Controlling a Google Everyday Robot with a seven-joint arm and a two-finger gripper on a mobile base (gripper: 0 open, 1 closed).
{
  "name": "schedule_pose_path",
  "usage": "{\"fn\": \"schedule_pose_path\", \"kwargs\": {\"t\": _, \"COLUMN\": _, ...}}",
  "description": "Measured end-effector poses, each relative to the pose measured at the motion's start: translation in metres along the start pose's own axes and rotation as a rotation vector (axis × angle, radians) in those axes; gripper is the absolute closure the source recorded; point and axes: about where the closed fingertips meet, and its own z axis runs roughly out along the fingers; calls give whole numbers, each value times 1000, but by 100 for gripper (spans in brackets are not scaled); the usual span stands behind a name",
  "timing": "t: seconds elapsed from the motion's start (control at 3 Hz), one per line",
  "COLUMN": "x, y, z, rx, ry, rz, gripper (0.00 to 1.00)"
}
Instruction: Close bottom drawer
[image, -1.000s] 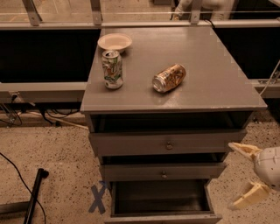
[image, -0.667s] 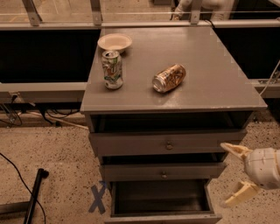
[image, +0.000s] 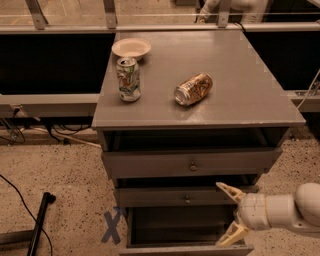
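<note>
Nearest, btm edge of view: bottom drawer (image: 175, 227) stands pulled out, dark inside exposed, front panel right at the frame's lower edge. Knob not seen. Task not yet done.

End effector (image: 223, 215) reaches in from the right on a white arm. Fingers spread wide, gripping nothing: upper tip level with the middle drawer's front, lower tip down by the bottom drawer's front right corner. Contact w/ the front can't be told. Judged: spread like that it prob. serves to push the panel, not pinch a knob. Next move would need it on the outer face of the front, then a straight shove inward.

Floor, left of drawer: blue X mark (image: 113, 226), likely a position marker. Black pole (image: 39, 225) lies further left.

Above: middle drawer and top drawer (image: 160, 162) each show a dark gap overhead, so both look partly out. Not the targets.

Table (image: 240, 80) top: upright can (image: 128, 78), tipped can (image: 193, 89) on its side near centre, bowl (image: 131, 48) behind the upright one. None in the way, though a hard slam might roll the tipped can.

Far back: metal rail (image: 160, 27).
</note>
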Motion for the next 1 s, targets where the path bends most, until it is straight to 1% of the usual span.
{"fn": "schedule_pose_path", "kwargs": {"t": 0.33, "x": 58, "y": 19, "z": 53, "rx": -62, "ry": -24, "rz": -2, "gripper": 0}}
{"fn": "schedule_pose_path", "kwargs": {"t": 0.67, "x": 58, "y": 19, "z": 53, "rx": -62, "ry": -24, "rz": -2, "gripper": 0}}
{"fn": "schedule_pose_path", "kwargs": {"t": 1.0, "x": 97, "y": 29, "z": 78, "rx": -41, "ry": -10, "rz": 15, "gripper": 0}}
